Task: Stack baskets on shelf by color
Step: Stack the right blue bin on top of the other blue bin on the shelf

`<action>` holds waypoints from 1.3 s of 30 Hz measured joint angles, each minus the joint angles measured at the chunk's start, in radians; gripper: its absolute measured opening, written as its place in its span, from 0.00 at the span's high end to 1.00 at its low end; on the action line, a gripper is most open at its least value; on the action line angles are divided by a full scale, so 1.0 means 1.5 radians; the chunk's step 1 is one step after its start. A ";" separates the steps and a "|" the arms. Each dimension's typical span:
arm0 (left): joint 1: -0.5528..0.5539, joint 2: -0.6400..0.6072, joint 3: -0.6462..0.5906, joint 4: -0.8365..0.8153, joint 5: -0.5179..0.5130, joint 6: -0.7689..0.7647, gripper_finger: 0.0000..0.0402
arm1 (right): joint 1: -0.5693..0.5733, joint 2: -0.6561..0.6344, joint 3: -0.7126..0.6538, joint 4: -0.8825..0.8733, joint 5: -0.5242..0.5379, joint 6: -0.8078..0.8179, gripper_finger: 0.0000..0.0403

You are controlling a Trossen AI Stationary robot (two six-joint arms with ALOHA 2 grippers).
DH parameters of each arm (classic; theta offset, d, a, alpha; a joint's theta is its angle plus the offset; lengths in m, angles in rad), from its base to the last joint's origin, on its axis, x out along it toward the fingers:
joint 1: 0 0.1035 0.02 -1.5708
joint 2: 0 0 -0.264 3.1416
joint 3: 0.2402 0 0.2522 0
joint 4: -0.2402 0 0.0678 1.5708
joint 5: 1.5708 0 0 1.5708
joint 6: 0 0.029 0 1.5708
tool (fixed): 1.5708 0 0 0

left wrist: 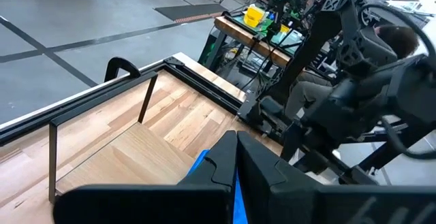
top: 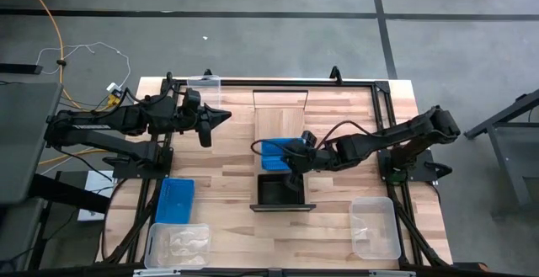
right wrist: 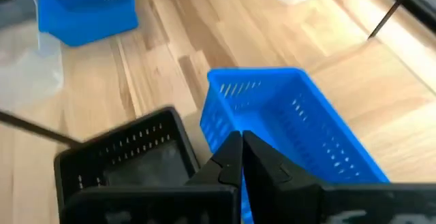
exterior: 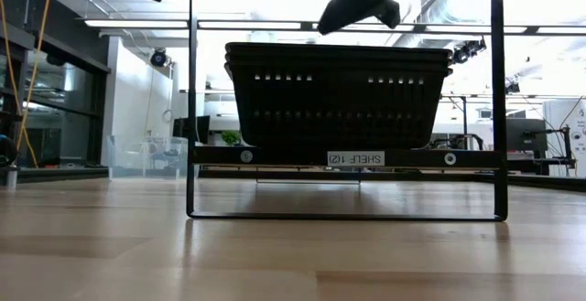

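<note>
The shelf [top: 280,109], a narrow light-wood board in a thin dark frame, runs from far to near at the table's middle. Black baskets [exterior: 339,95] sit stacked on its near end [top: 280,190]. Just beyond them is a blue basket [top: 271,151], with my right gripper [top: 290,157] shut on it. In the low view the black stack hides that blue basket. My left gripper [top: 226,115] hangs shut and empty above the table's far left part, pointing toward the shelf. My right gripper pinches the rim of the blue basket's wall that faces the black basket [right wrist: 219,115] between its two fingers. The fingers slant down from the table's right side. Whether the basket's bottom is clear of the shelf board cannot be told.
A second blue basket [top: 174,199] lies at the near left, with a clear basket [top: 178,245] in front of it. Another clear basket [top: 375,226] sits at the near right and one [top: 205,83] at the far left edge. The shelf's far half [left wrist: 136,149] is bare wood.
</note>
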 joint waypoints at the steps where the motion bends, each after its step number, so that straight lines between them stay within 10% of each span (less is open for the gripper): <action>1: 0.000 0.000 0.000 0.000 0.000 0.000 1.00 | 0.000 0.000 -0.003 -0.001 -0.005 0.000 1.00; 39: 0.000 0.000 0.000 -0.001 0.000 0.000 1.00 | -0.008 0.000 -0.047 0.034 -0.036 0.035 1.00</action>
